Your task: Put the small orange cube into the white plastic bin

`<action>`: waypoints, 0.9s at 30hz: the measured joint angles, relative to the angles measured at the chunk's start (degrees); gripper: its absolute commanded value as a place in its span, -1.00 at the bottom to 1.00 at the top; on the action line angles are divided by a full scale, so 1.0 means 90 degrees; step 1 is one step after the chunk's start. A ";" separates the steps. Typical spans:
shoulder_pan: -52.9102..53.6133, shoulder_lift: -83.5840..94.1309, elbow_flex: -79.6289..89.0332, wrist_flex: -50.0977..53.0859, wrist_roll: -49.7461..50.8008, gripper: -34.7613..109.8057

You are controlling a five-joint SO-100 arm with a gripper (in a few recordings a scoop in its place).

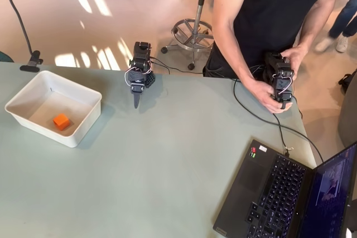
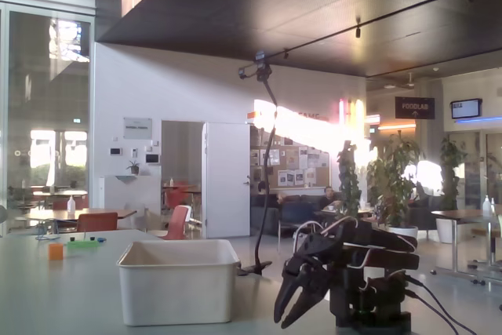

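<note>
Here, from my remote seat, the overhead view shows a pale grey-green table [image 1: 167,165]. At its left sits the shallow white rectangular plastic bin [image 1: 83,100], w/ the small bright orange cube [image 1: 61,121] lying inside on the bin floor, near the front wall. The dark SO-100 arm's two-finger gripper [image 1: 136,103] is folded near the table's back edge, to the right of the bin and well apart from it, tip pointing down at the tabletop. In the fixed view the claw [image 2: 287,311] hangs low beside the bin [image 2: 179,282], fingers narrow, nearly together, holding nothing. A black laptop [image 1: 279,193] sits at the table's lower right in the overhead view.
</note>
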 measured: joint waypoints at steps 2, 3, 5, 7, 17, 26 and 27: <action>0.0000 0.0000 0.0000 0.0049 0.0000 -0.43; 0.0000 0.0000 0.0000 0.0059 0.0000 -0.43; 0.0000 0.0029 0.0000 0.0059 0.0000 -0.43; 0.0000 0.0049 0.0000 0.0059 0.0000 -0.43; -0.0010 0.0059 0.0000 0.0059 -0.0010 -0.43; -0.0010 0.0059 0.0000 0.0059 -0.0010 -0.43; -0.0010 0.0059 0.0000 0.0059 -0.0010 -0.43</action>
